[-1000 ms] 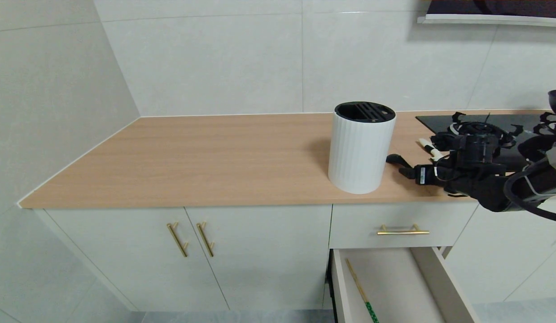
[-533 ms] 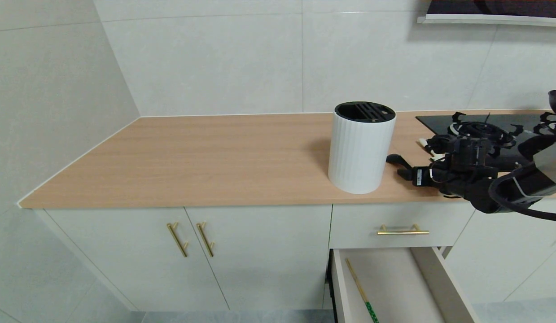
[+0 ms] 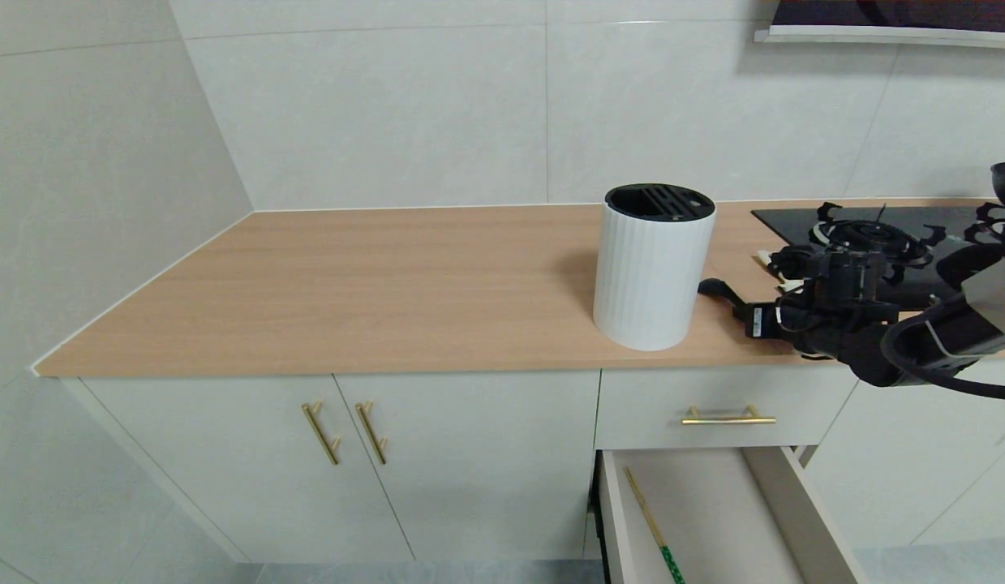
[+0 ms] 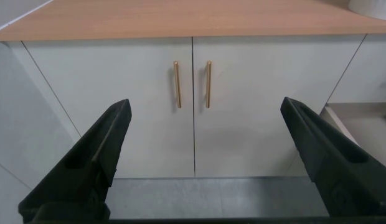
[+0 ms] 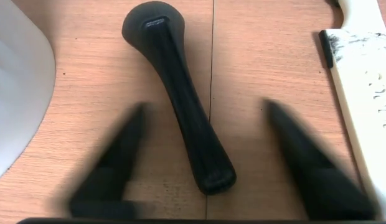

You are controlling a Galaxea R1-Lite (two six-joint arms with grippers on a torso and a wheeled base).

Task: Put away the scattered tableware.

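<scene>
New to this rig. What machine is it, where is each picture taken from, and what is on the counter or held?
It is a two-armed robot. One camera looks down from its head; one sits on each wrist. The head view shows a countertop with a white holder, and below it an open drawer containing chopsticks. The right gripper hangs open over a black handle lying on the countertop, beside a white knife. The left gripper, open, faces cabinet doors. Nothing is held.
</scene>
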